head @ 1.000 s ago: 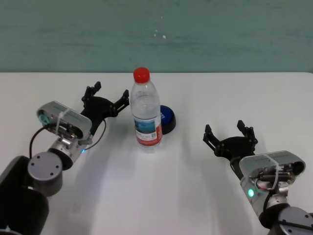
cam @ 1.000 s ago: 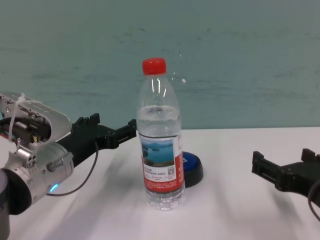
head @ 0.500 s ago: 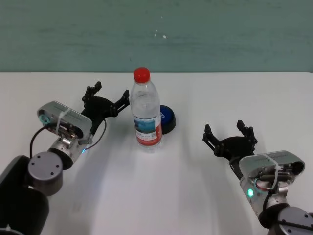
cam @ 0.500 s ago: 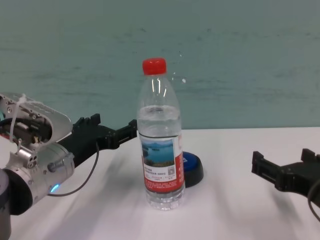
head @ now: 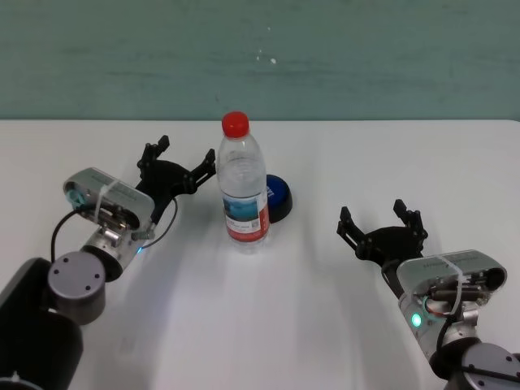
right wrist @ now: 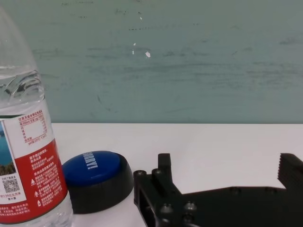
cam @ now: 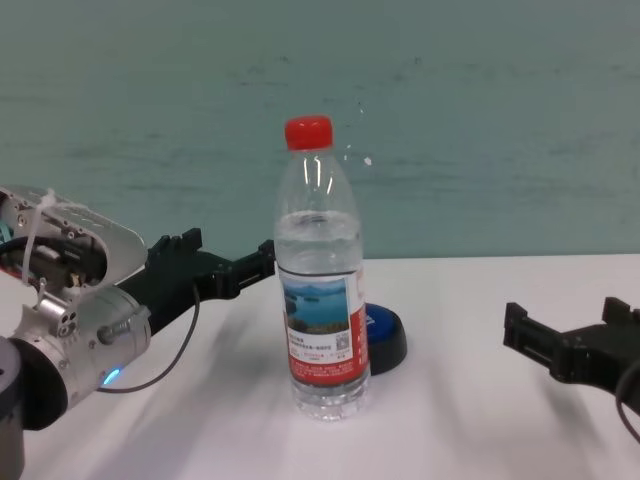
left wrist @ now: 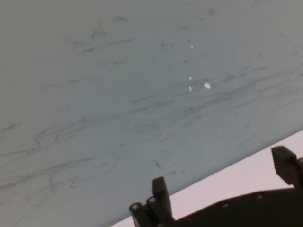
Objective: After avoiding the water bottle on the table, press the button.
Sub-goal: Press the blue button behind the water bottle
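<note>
The water bottle (head: 242, 192) stands upright near the middle of the white table (head: 268, 325); it also shows in the chest view (cam: 320, 270) and right wrist view (right wrist: 28, 156). The blue button (head: 279, 197) sits just behind it to the right, partly hidden by the bottle; it shows in the chest view (cam: 385, 335) and right wrist view (right wrist: 97, 177) too. My left gripper (head: 180, 157) is open, raised left of the bottle, one fingertip close to the bottle's upper part. My right gripper (head: 380, 219) is open and empty, low over the table, right of the button.
A teal wall (head: 260, 57) runs along the table's far edge. White tabletop lies in front of the bottle and between the two arms.
My left gripper has not moved. The bottle, the button and the right arm have not moved.
</note>
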`<state>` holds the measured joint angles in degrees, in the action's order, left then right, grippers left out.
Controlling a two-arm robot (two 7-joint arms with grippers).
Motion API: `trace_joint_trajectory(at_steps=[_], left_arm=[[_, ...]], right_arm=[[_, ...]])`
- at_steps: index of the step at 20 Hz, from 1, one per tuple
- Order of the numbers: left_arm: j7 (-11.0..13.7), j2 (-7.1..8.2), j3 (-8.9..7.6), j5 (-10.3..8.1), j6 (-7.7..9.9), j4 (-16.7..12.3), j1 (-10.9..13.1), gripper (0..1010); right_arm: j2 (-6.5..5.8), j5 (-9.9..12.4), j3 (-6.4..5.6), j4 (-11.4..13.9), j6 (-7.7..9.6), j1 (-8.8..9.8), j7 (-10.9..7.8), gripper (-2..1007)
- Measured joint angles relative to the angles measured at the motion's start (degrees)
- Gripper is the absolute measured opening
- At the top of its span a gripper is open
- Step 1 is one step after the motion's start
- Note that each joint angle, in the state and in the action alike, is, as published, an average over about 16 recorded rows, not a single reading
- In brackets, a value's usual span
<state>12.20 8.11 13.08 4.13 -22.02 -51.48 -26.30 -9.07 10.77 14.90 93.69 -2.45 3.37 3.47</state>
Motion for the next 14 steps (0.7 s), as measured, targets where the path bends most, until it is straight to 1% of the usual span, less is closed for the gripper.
trace_joint_trajectory(at_steps=[14], left_arm=[[-1.2, -0.19, -0.9, 0.63, -0.07, 1.5, -0.8, 1010]], right_arm=[[0.0, 0.0, 0.0, 0.0, 0.0, 0.0, 0.0, 1004]])
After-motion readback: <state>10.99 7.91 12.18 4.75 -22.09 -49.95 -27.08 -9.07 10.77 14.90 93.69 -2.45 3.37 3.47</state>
